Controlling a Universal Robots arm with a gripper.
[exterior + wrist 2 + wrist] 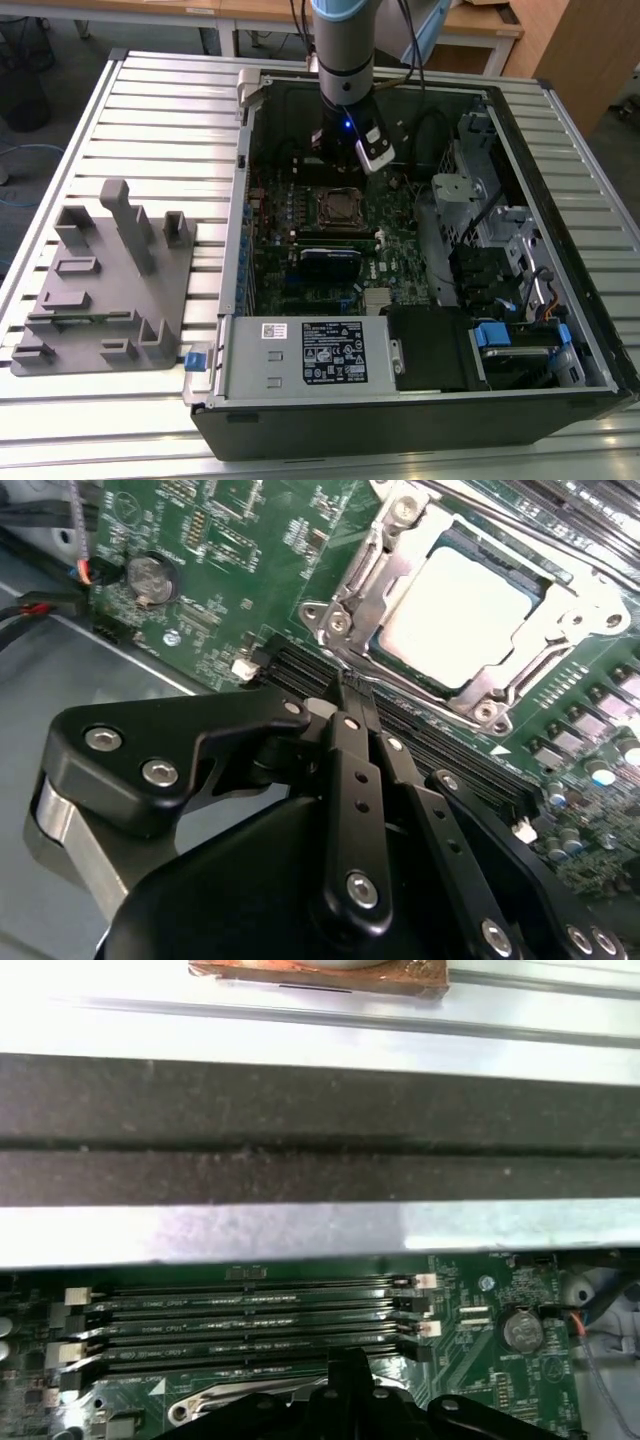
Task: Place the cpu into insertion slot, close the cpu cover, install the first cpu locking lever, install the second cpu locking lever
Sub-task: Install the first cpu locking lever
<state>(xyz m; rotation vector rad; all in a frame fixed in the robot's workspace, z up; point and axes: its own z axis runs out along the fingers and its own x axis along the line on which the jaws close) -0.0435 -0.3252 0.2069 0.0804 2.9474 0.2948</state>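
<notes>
Slatted metal bench carries a grey fixture at the exterior view's left and the open computer case to its right. I see my end effector with fingers pressed together, empty, near the rim of the insertion slot, where the cpu sits beneath the closed cpu cover.

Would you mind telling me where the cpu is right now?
The cpu sits in the insertion slot under the cpu cover in the second wrist view, beside the memory slots, just beyond the tool.
</notes>
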